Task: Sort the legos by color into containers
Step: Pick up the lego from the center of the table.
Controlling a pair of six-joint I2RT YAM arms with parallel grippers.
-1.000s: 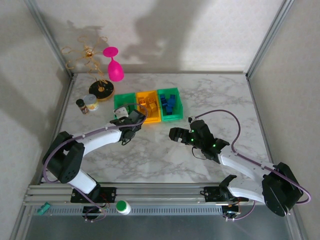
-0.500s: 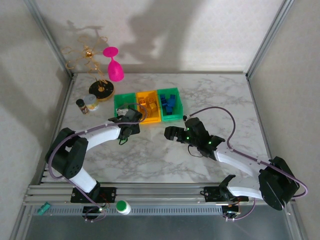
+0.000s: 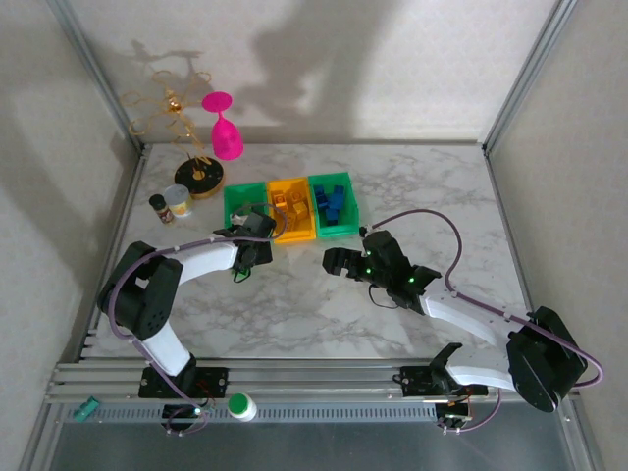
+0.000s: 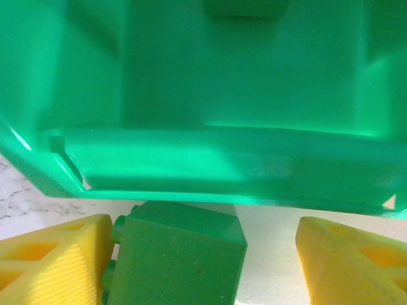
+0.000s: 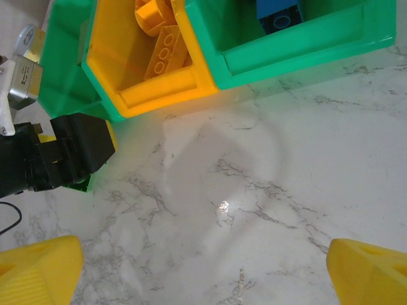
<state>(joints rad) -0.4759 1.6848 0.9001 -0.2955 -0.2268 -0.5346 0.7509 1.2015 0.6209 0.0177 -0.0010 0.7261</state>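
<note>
Your left gripper [image 4: 203,270] stands partly open around a green brick [image 4: 178,248]. The brick touches the finger at the frame's lower left, with a gap to the finger at lower right. Just above it is the front wall of a green bin [image 4: 210,159]. Your right gripper [image 5: 203,273] is spread wide over the marble table [image 5: 254,190], tips in the lower corners. In the upper part of that frame sit the yellow bin [image 5: 159,92] with yellow bricks [image 5: 162,44] and another green bin [image 5: 305,47] holding a blue brick [image 5: 280,16].

Top external: high behind arms, looking down on counter [image 3: 412,196]. Wrist views low, close; both share left green bin [image 4: 210,159].
</note>
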